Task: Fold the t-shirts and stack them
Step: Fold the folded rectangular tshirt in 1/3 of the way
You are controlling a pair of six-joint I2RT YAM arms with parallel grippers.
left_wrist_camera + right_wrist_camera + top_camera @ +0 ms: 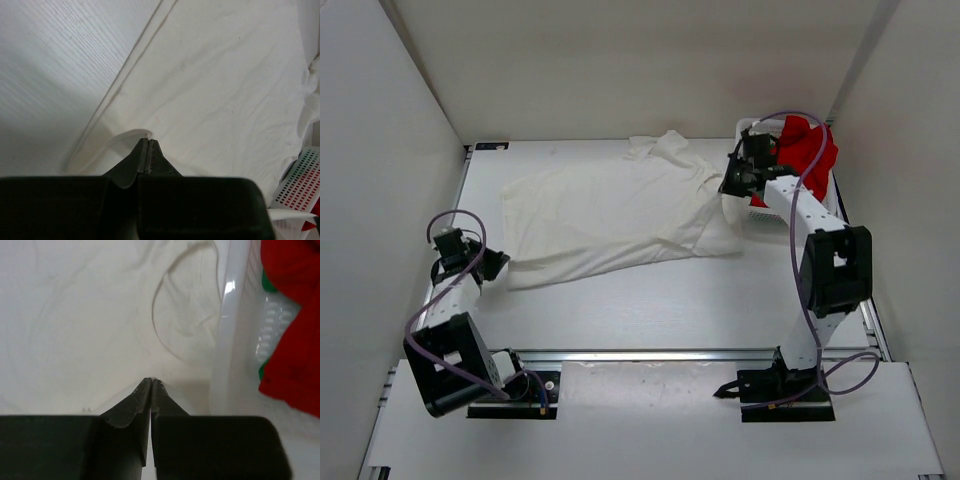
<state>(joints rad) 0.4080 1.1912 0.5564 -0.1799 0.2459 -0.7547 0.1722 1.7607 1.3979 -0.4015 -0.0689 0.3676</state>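
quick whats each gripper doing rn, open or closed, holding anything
Left gripper: closed, pinching the hem edge of the white t-shirt.
Right gripper: closed, apparently pinching the white t-shirt too.

The white t-shirt [620, 215] lies spread; the red t-shirt [807, 148] bunched.

Robot lab test cell, not a home: a white table [650, 310] is boxed in by plain white panels [380, 150] on the left, right and far sides. The left arm [445, 320] and right arm [820, 260] are bolted to black base plates [510, 408] on an aluminium rail [650, 355] along the near edge, with purple cables [455, 212] left exposed.
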